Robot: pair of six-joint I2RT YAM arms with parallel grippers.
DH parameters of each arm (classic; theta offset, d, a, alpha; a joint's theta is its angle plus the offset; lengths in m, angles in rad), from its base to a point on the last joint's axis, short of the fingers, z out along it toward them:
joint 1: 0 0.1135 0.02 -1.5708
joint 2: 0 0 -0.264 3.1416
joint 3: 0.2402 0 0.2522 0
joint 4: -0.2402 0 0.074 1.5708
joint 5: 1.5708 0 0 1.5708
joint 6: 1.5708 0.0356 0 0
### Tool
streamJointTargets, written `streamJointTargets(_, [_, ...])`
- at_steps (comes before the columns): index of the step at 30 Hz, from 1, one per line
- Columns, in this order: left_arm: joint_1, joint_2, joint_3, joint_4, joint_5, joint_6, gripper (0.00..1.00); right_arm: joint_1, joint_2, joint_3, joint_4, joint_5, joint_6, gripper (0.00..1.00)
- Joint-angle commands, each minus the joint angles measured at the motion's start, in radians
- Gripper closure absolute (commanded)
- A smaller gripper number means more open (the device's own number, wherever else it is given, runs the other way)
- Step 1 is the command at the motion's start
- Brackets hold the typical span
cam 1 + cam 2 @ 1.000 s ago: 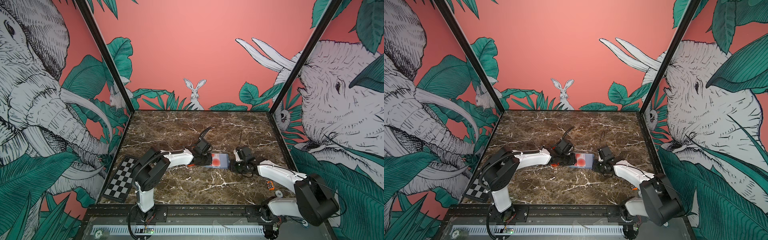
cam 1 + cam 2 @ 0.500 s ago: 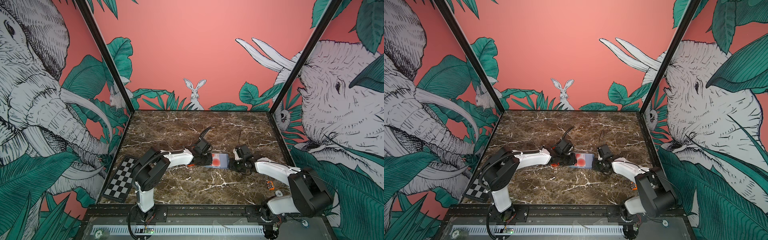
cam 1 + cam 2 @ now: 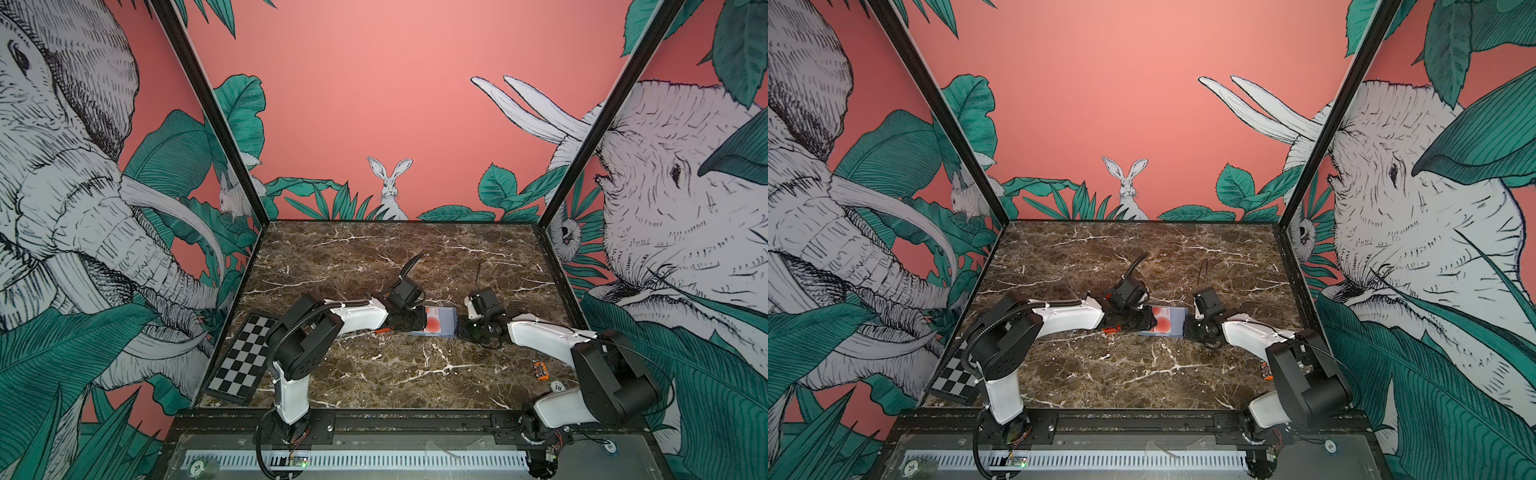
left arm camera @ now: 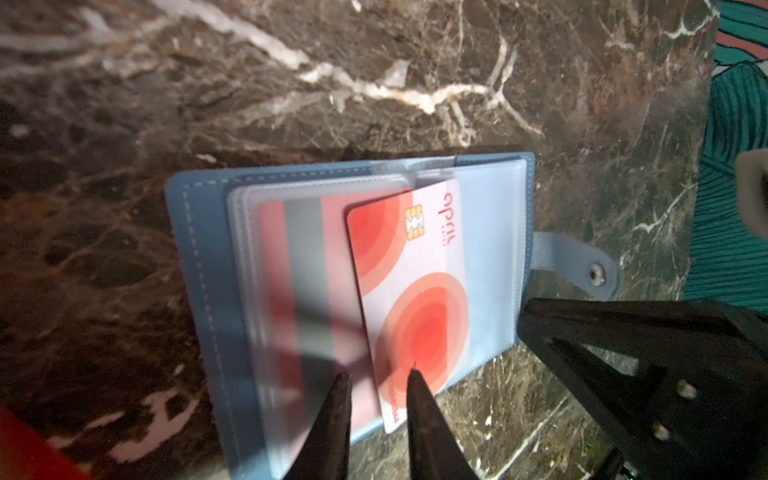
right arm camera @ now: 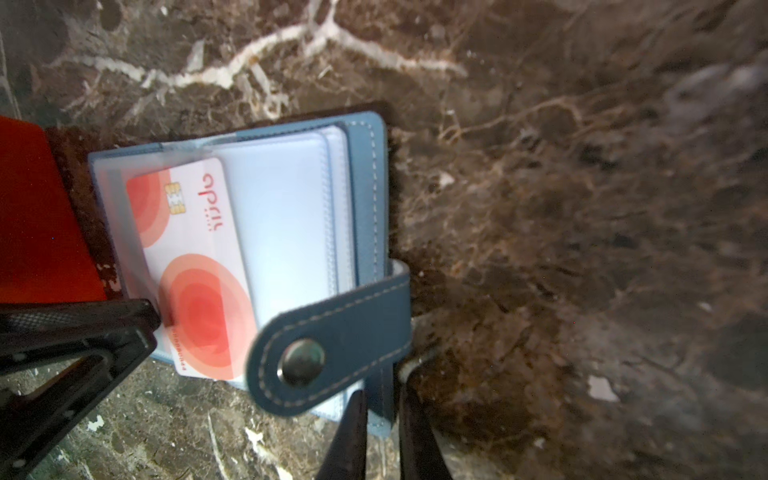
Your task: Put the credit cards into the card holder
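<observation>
Card holder (image 3: 448, 323) lies open about midway between the table's (image 3: 374, 257) side edges in both top views. A credit card (image 3: 432, 324) lies on it, with the left fingers (image 3: 422, 322) at its edge and the right fingers (image 3: 461, 328) at the card holder's cover edge.

Left wrist view: the left fingers stand narrowly apart astride the credit card's edge; whether they pinch it cannot be told. A second card (image 4: 299, 270) sits in a clear sleeve (image 4: 249, 249).

Right wrist view: the right fingers are clenched on the card holder's cover edge beside the snap tab (image 5: 332, 353).

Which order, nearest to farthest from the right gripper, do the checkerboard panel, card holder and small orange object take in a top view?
1. card holder: centre, touching the right gripper.
2. small orange object: front right.
3. checkerboard panel: far left edge.
</observation>
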Motion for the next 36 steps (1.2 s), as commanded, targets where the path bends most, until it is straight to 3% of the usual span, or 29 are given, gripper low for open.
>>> streamJointTargets(1, [-0.005,0.027,0.023,-0.003,0.006,-0.003,0.74,-0.003,0.010,0.004,-0.012,0.008,-0.018,0.85])
streamJointTargets(36, [-0.019,0.083,0.081,0.037,0.037,-0.020,0.76,-0.003,0.009,-0.022,0.006,0.007,-0.009,0.90])
